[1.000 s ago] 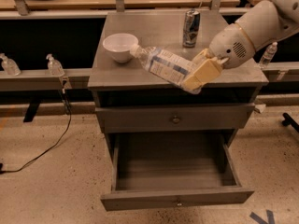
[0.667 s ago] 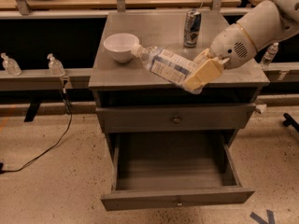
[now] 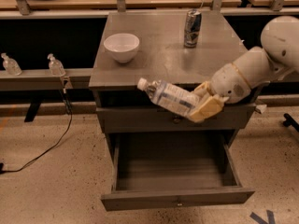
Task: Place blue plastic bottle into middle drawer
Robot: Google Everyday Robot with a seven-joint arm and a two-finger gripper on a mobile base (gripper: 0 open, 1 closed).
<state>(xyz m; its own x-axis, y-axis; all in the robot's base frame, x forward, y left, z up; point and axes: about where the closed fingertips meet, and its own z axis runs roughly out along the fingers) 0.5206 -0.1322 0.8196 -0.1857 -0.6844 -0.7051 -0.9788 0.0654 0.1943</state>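
Observation:
The blue plastic bottle (image 3: 167, 97), clear with a white cap and pale label, lies tilted with its cap pointing up-left. My gripper (image 3: 200, 107) is shut on its base end with tan fingers (image 3: 209, 108). The white arm reaches in from the right. The bottle hangs in front of the cabinet's top front edge, above the middle drawer (image 3: 177, 197), which is pulled open with its tray empty.
A white bowl (image 3: 121, 46) and a silver-and-blue can (image 3: 192, 28) stand on the cabinet top (image 3: 159, 62). A closed upper drawer with a knob (image 3: 176, 121) sits behind the bottle. Small clear bottles (image 3: 56, 65) stand on a ledge at left. A cable (image 3: 51, 146) crosses the floor.
My gripper has carried the bottle down and forward, from over the cabinet top to in front of its edge, above the open drawer. The bowl and can have not moved.

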